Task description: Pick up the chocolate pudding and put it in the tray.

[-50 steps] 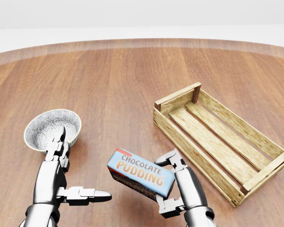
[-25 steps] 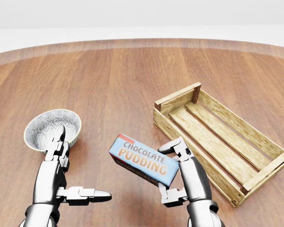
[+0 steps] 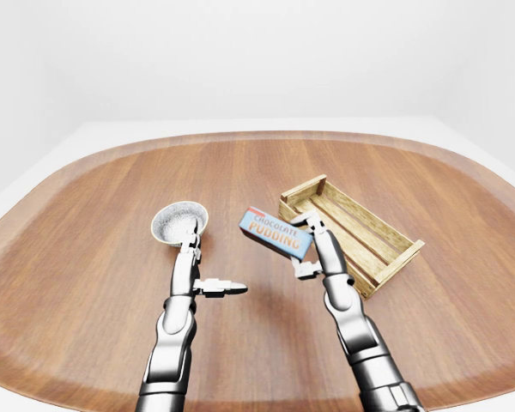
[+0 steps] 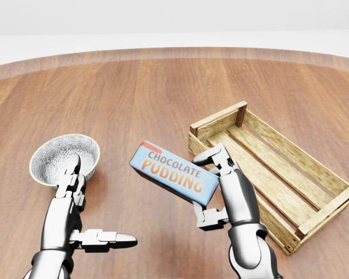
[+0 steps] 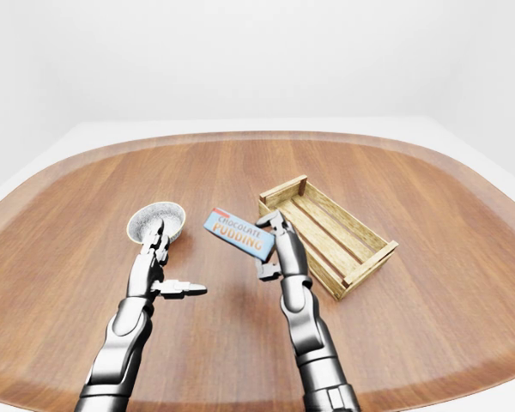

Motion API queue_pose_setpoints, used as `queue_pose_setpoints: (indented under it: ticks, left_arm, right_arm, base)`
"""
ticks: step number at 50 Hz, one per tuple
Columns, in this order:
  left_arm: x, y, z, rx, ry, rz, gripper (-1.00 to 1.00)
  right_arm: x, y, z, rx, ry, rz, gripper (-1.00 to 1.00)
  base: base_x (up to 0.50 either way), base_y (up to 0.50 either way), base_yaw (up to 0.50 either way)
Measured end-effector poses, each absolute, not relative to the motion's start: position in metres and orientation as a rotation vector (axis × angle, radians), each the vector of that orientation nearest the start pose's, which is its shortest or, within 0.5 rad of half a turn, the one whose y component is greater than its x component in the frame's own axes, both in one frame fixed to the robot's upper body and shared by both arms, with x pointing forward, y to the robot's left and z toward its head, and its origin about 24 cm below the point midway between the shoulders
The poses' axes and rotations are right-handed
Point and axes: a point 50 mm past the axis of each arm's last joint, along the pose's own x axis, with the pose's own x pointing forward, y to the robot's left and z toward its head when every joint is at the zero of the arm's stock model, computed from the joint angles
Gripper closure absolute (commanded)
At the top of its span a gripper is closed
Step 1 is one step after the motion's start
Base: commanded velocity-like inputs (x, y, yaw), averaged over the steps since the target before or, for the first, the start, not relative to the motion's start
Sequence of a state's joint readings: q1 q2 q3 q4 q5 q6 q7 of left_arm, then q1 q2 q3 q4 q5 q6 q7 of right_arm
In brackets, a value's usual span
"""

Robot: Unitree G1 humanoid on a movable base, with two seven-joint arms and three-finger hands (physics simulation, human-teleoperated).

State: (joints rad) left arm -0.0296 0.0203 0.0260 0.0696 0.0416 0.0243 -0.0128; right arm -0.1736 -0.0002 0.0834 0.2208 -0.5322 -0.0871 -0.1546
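One hand (image 4: 212, 186) grips the chocolate pudding (image 4: 174, 172) beside the tray (image 4: 291, 192).

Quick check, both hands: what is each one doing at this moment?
Left hand: open, fingers spread, holding nothing, just below the bowl in the head view.
Right hand: closed on the chocolate pudding box, lifted off the table.

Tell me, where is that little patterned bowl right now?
In the head view the bowl sits on the table at lower left, just beyond the left hand, far left of the wooden tray.
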Motion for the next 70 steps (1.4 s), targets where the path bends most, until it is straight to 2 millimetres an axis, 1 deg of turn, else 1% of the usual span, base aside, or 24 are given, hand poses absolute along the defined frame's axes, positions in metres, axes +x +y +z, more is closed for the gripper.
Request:
queue_pose_setpoints:
  ticks: [12,20,28,33,44,53,70]
  left_arm:
    - [0.26,0.157,0.029,0.056,0.071,0.009,-1.0]
    - [0.26,0.157,0.029,0.055,0.072,0.009,-1.0]
    - [0.26,0.157,0.029,0.056,0.072,0.008,-1.0]
    - [0.26,0.157,0.029,0.057,0.072,0.007,-1.0]
    - [0.259,0.157,0.029,0.059,0.073,0.004,-1.0]
    - [0.259,0.156,0.029,0.06,0.073,0.002,-1.0]
    - [0.259,0.156,0.029,0.06,0.072,0.002,-1.0]
  right_arm:
    - [0.306,-0.112,0.069,-0.521,-0.183,0.022,1.0]
    - [0.325,-0.109,0.082,-0.513,-0.204,0.022,1.0]
    - [0.345,-0.107,0.09,-0.513,-0.19,0.012,1.0]
    - [0.358,-0.107,0.091,-0.519,-0.16,0.0,1.0]
    - [0.385,-0.112,0.097,-0.562,-0.087,-0.049,1.0]
    - [0.395,-0.115,0.102,-0.613,-0.054,-0.085,1.0]
    - [0.408,-0.113,0.12,-0.636,-0.049,-0.114,1.0]
  base:
    - [0.0,0.0,0.0]
    - [0.0,0.0,0.0]
    - [0.0,0.0,0.0]
    - [0.0,0.0,0.0]
    - [0.0,0.0,0.0]
    - [0.0,0.0,0.0]
    - [0.0,0.0,0.0]
